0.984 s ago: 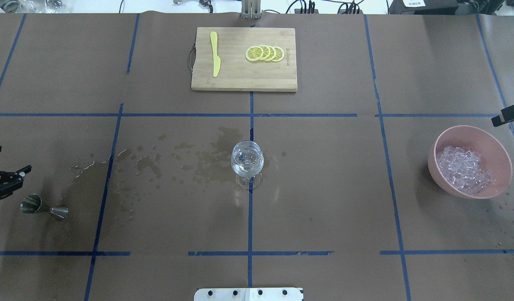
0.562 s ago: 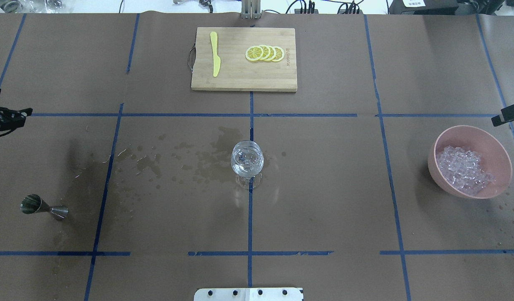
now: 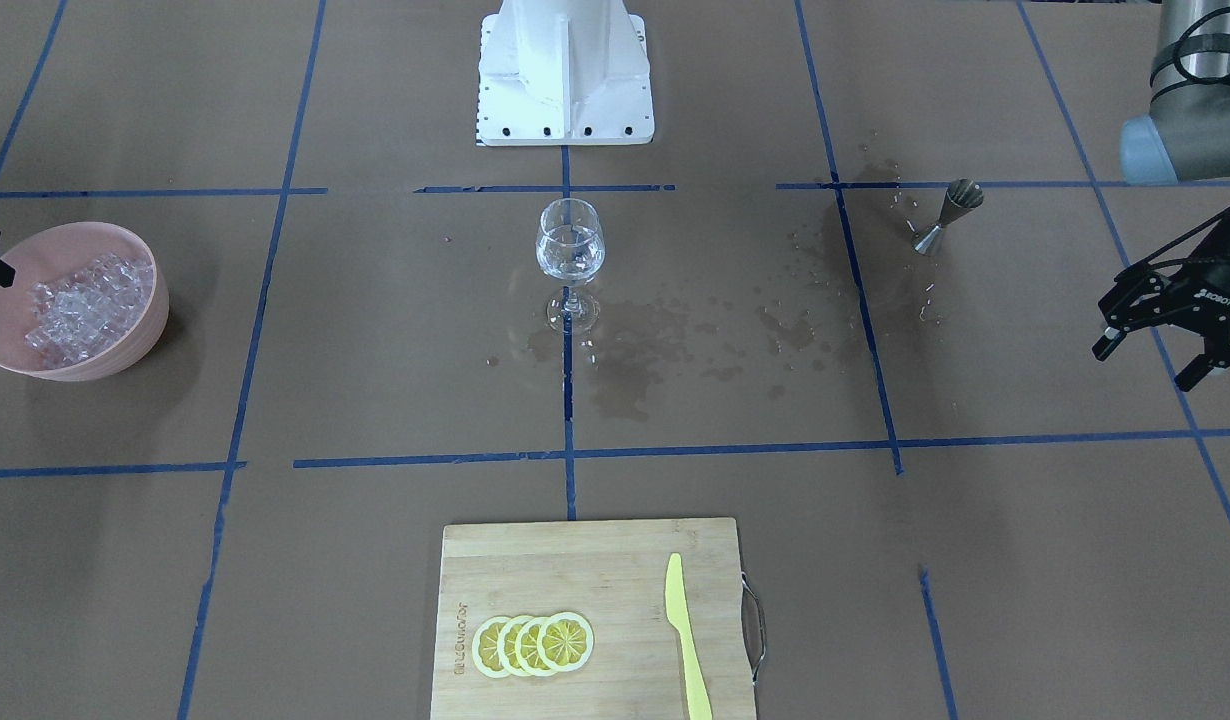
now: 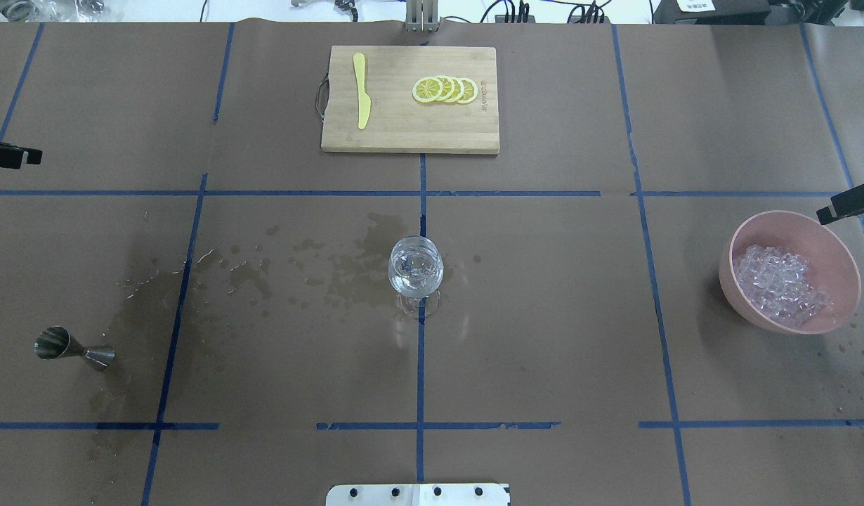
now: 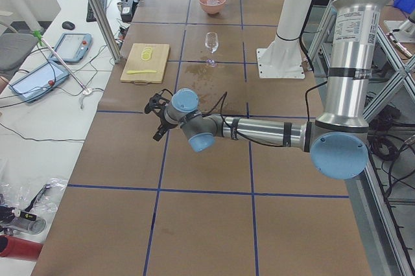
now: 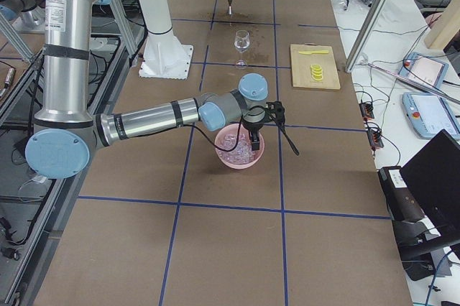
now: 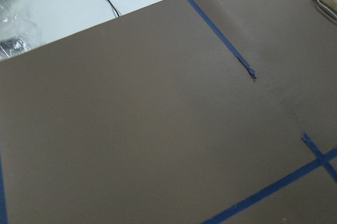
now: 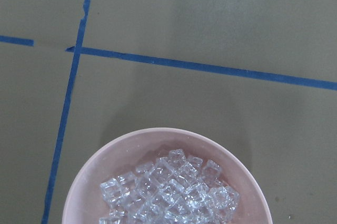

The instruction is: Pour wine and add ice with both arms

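A clear wine glass (image 4: 416, 267) stands at the table's middle with a little clear wine (image 3: 569, 252) in it. A pink bowl (image 4: 836, 246) at the right holds a heap of ice cubes (image 4: 780, 284); the ice also shows in the right wrist view (image 8: 168, 192). My left gripper (image 3: 1143, 365) is open and empty, up off the table near its left edge, beyond the steel jigger (image 4: 70, 348). My right gripper (image 6: 273, 141) hangs open over the bowl's far rim. Only one of its fingertips (image 4: 850, 204) shows in the overhead view.
A wooden cutting board (image 4: 409, 137) at the far middle carries a yellow knife (image 4: 362, 91) and lemon slices (image 4: 446, 90). Dark wet stains (image 4: 249, 281) spread between the jigger and the glass. The white pedestal (image 3: 565, 70) stands at the near edge.
My left gripper has drawn away from the jigger, moving toward the table's far side along the left edge. My right fingertip has shifted slightly toward the bowl.
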Motion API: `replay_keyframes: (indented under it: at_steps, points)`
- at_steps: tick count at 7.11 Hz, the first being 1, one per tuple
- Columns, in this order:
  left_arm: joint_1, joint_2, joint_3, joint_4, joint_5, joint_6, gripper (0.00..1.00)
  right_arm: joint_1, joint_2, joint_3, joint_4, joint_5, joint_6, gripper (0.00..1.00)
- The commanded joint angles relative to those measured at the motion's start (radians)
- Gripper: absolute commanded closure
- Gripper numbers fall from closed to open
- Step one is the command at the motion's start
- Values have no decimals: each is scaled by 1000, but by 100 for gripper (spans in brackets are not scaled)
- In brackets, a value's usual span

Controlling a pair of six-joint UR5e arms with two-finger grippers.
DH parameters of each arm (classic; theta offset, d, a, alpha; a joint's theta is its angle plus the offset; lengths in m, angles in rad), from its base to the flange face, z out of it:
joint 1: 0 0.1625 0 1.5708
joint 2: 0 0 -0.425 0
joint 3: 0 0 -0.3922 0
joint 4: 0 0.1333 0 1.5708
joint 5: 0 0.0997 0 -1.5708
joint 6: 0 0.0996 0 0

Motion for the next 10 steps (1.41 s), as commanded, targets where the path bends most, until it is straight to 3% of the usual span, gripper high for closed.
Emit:
replay_keyframes:
  at_steps: [1,3,4,5,6,10]
  points:
    - [-15,28,-66,8,-195,-350,0,-75,-57,2,125,-55,63,0]
    - [-12,65,-65,13,-182,-174,0,-138,-103,-2,250,-111,218,0]
    - [-14,76,-50,101,-121,35,0,-183,-104,-7,252,-161,296,0]
    - [-17,73,-94,292,-108,171,0,-205,-104,-11,254,-190,319,0]
    - [-65,73,-108,335,-63,297,0,-210,-104,-24,254,-192,323,0]
    - [-93,94,-121,346,-38,352,0,-253,-91,-64,252,-197,393,5]
